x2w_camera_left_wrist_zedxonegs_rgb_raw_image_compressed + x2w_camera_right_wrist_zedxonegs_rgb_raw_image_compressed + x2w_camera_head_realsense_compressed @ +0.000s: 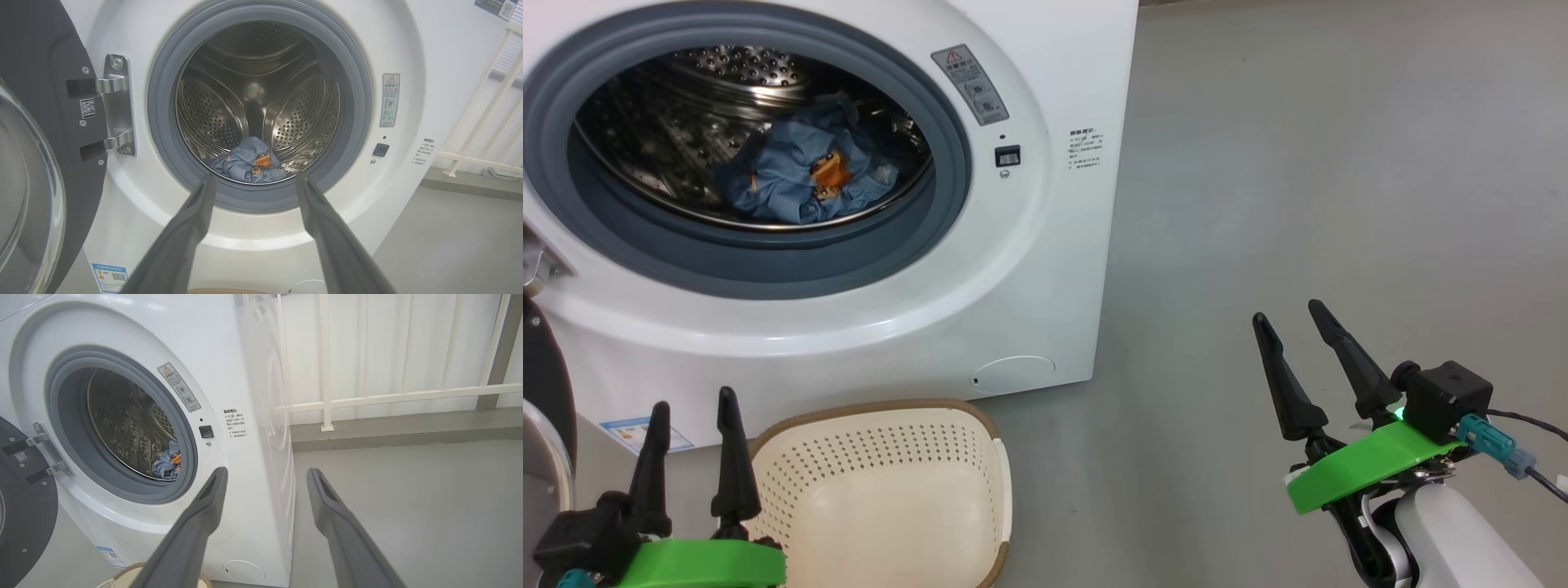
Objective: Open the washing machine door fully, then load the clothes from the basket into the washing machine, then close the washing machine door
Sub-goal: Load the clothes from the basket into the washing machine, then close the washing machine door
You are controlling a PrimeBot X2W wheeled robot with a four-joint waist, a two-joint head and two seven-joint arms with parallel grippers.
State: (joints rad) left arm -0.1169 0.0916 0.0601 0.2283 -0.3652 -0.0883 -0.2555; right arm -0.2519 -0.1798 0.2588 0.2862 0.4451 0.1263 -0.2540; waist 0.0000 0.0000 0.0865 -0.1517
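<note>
The washing machine door (41,155) is hanging open on its hinge (116,104) at the left of the washing machine (1054,245), lying leftward of the left gripper (692,406), which is standing nearer; the right gripper (1289,314) is hovering well apart over the floor (1339,163); both are holding their fingers spread, gripping nothing; the door is showing glossy black round a bulging clear window; the clothes (800,175) are lying in the drum (212,114) and the basket (882,412) is showing none, so moving the clothes into the basket is probably coming next.
</note>
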